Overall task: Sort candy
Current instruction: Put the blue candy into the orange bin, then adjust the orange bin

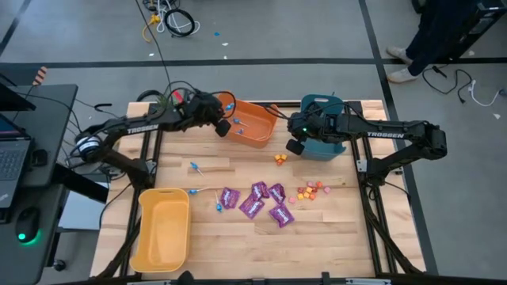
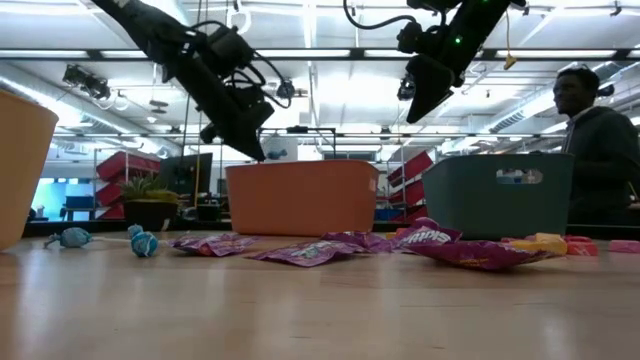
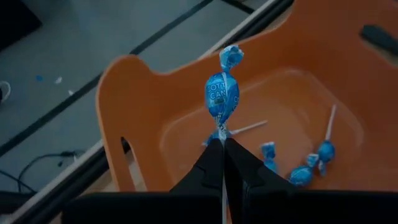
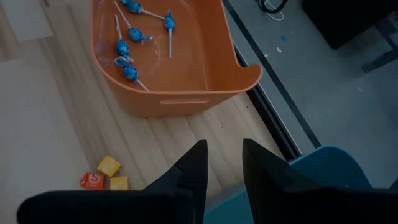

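Here we see the left gripper (image 3: 222, 146) clamped tight on the thin stick of a blue-wrapped lollipop (image 3: 222, 93), holding it upright above the orange plastic bin (image 3: 149, 93), where several more lollipops (image 4: 127, 46) lie. The right gripper (image 4: 222, 163) hangs empty with its fingers parted over the teal plastic bin (image 1: 325, 147), while shiny purple flat packets (image 1: 257, 202) and small orange and pink pieces (image 1: 310, 191) lie on the wooden worktop (image 1: 317, 245).

3 plastic bins stand on the wooden tabletop (image 1: 238, 245): an orange bin (image 1: 257, 125) and a teal bin (image 1: 326, 149) along the far edge, a yellow bin (image 1: 162, 229) at the near left. A laptop (image 1: 12, 158) and mouse (image 1: 29, 226) sit on a side desk (image 1: 47, 111). A person (image 2: 595, 150) stands behind the teal bin.
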